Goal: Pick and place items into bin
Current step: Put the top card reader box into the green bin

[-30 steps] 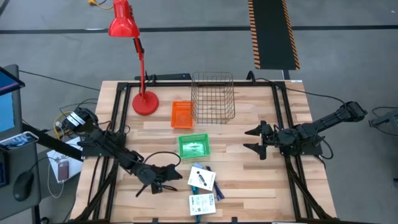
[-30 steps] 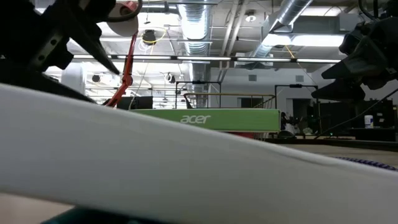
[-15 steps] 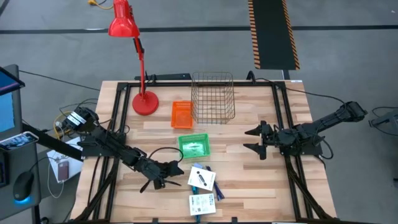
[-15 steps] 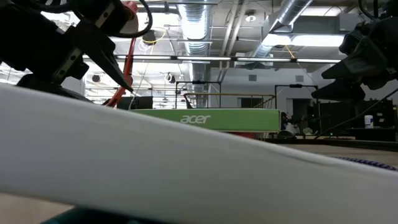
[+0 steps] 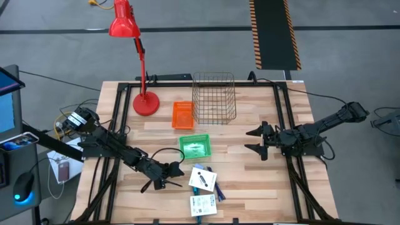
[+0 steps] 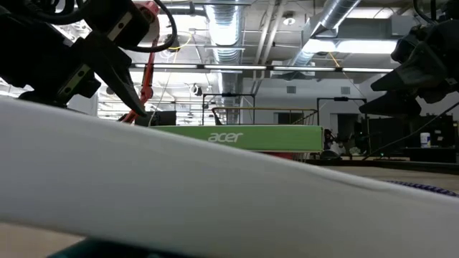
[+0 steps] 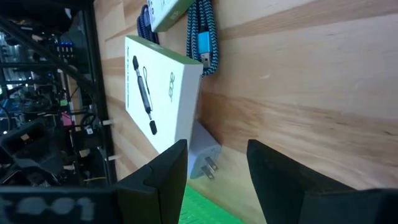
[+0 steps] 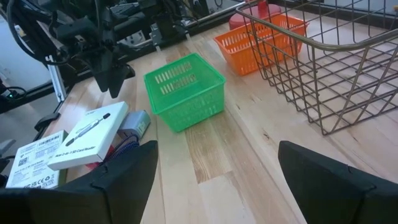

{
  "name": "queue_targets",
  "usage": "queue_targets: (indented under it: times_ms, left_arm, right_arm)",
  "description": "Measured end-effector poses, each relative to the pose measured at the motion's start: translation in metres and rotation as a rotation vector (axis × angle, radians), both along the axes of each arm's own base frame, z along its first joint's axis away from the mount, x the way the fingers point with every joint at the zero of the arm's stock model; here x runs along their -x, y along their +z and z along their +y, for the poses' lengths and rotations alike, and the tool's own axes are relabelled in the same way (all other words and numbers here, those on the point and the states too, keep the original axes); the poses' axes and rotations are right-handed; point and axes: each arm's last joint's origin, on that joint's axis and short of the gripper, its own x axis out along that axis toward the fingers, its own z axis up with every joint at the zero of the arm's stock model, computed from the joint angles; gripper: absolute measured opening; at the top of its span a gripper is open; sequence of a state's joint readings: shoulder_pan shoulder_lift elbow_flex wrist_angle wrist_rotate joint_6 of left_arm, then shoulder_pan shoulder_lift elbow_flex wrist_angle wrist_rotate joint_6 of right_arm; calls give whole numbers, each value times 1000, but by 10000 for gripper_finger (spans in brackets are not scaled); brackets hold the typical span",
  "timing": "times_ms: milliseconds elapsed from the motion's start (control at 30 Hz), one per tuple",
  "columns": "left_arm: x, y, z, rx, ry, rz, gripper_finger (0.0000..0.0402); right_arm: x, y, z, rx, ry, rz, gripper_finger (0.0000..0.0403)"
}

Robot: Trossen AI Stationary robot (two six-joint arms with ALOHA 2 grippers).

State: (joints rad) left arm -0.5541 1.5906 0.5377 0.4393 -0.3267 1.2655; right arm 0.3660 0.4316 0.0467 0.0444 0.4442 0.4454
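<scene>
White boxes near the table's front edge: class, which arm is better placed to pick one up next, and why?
Left. Its open gripper hovers right beside the upper white box; the right gripper, also open, waits across the table.

Red desk lamp (image 5: pixel 128 37) at the wooden table's (image 5: pixel 250 187) far left corner; black-and-yellow floor mat (image 5: pixel 273 34) beyond

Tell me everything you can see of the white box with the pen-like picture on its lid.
The white box is a flat, rectangular cardboard-looking pack, closed, with a dark pen-shaped tool printed on its lid. It lies near the table's front edge, tilted, resting partly on a braided blue cable and a small white plug. A second printed white pack lies beside it. Neither gripper touches it.
</scene>
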Motion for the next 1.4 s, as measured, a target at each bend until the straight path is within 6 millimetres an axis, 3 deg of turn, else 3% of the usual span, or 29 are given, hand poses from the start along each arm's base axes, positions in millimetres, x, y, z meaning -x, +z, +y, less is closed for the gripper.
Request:
queue_targets:
  times_ms: [533, 667, 833, 1033, 1400]
  left_arm:
    - [0, 0, 1, -8, 68, -17, 160]
    - [-1, 1, 4, 45, 212, -41, 160]
    - [-5, 9, 7, 213, 511, -141, 160]
    - [1, 7, 13, 285, 678, -135, 160]
    - [29, 60, 20, 555, 745, -200, 160]
  right_arm:
    - [0, 0, 0, 0, 0, 0, 327]
    - [0, 0, 0, 0, 0, 0, 327]
    - [0, 0, 0, 0, 0, 0, 327]
    - [0, 0, 0, 0, 0, 0, 327]
    - [0, 0, 0, 0, 0, 0, 327]
